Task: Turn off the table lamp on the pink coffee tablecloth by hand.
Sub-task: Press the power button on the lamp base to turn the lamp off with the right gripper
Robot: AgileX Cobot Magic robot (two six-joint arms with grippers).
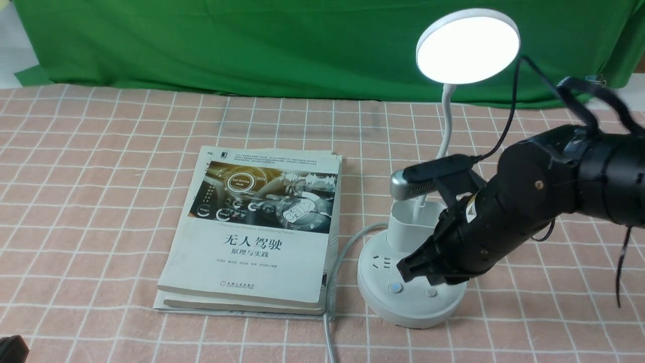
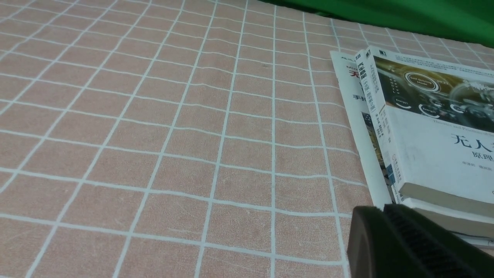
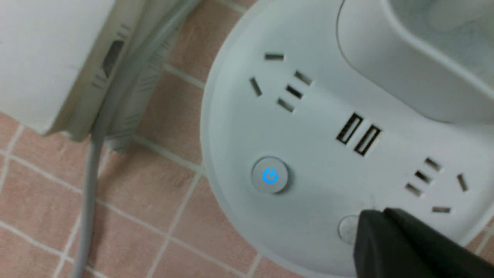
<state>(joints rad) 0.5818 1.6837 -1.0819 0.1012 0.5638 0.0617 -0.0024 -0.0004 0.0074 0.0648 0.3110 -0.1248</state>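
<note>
The white table lamp (image 1: 410, 297) stands on the pink coffee tablecloth (image 1: 101, 201). Its disc head (image 1: 467, 45) is lit. Its round base (image 3: 308, 216) has sockets, a button with a blue lit power sign (image 3: 269, 176) and a plain grey button (image 3: 346, 228). My right gripper (image 1: 410, 269), the hand, is shut and hangs over the base. In the right wrist view its tip (image 3: 372, 218) partly covers the plain button. Whether it touches the button I cannot tell. My left gripper (image 2: 370, 212) is shut and empty, over the cloth beside the books.
Three stacked books (image 1: 257, 227) lie left of the lamp, also in the left wrist view (image 2: 432, 131). The lamp's grey cord (image 1: 330, 302) runs along the books' right edge toward the front. A green backdrop cloth (image 1: 252, 45) hangs at the back.
</note>
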